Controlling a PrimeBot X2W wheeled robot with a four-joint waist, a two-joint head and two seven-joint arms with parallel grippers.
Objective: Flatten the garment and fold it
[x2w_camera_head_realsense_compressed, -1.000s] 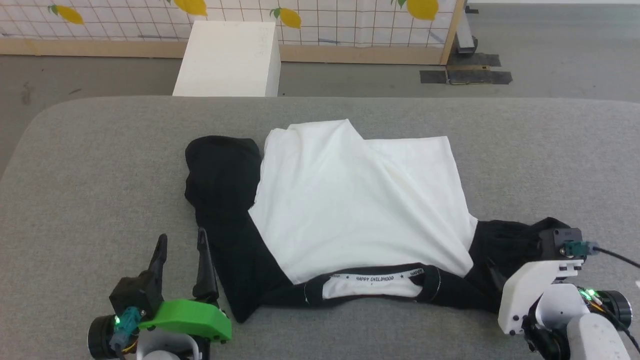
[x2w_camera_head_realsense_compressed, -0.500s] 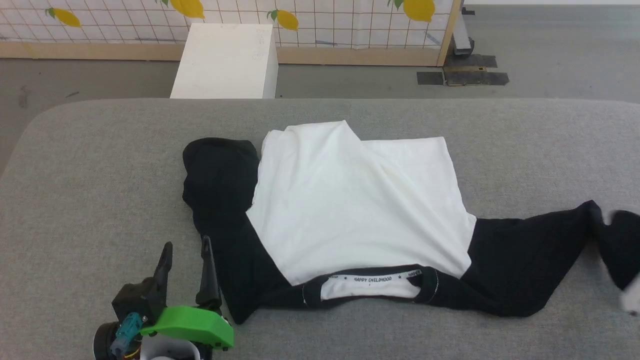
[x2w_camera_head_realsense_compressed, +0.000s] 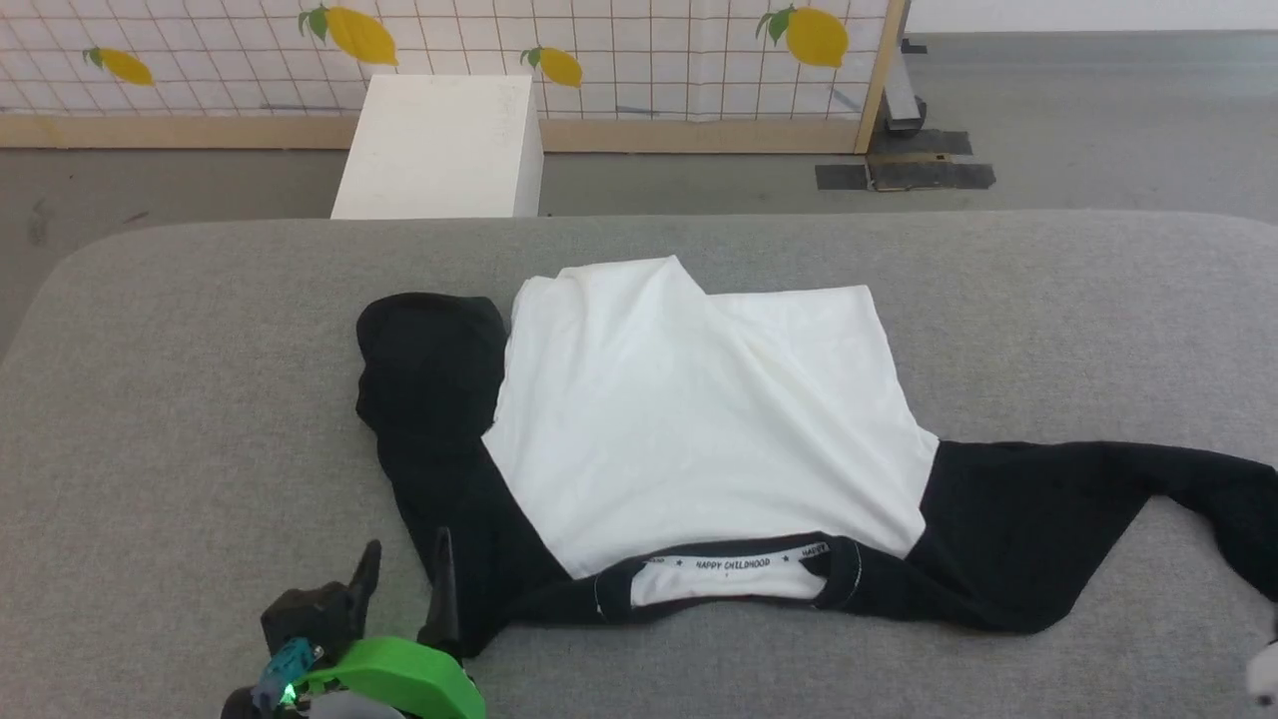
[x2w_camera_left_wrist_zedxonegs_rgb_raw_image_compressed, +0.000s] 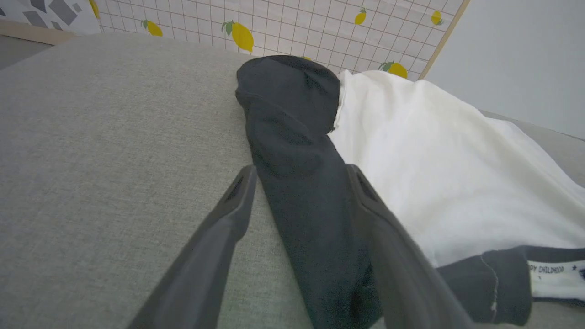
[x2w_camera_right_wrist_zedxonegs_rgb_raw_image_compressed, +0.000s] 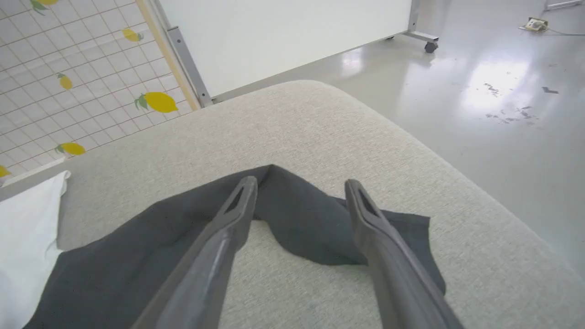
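Has the left gripper (x2w_camera_head_realsense_compressed: 406,544) spread wide at the lower left of the head view, gripping nothing. In the left wrist view the garment's (x2w_camera_head_realsense_compressed: 699,419) black sleeve (x2w_camera_left_wrist_zedxonegs_rgb_raw_image_compressed: 297,151) runs up between the two fingers; cannot tell whether touching the cloth. Has the right gripper (x2w_camera_right_wrist_zedxonegs_rgb_raw_image_compressed: 301,180) just as wide and empty, poised over the end of the other sleeve (x2w_camera_right_wrist_zedxonegs_rgb_raw_image_compressed: 137,256) at the centre of the right wrist view.

Risks, on closing low at the left, pinching more than one layer. Shows that sleeve doubled back into a lump at upper centre of the left wrist view, hard against the white body (x2w_camera_left_wrist_zedxonegs_rgb_raw_image_compressed: 434,160). Would then likely drag the body sideways on a pull and deepen the slanting fold (x2w_camera_head_realsense_compressed: 739,330) across its top. Risks equally a shallow bite slipping off thin cloth. On the right, risks tugging the cuff toward the rounded edge of the table (x2w_camera_right_wrist_zedxonegs_rgb_raw_image_compressed: 457,219) and leaving the sleeve kinked.

Finds the garment spread across the centre of the head view. Puts the collar (x2w_camera_head_realsense_compressed: 729,574) at lower centre, just right of the left gripper. Puts the body above and to the right of it, and the long sleeve trailing off to the right edge.
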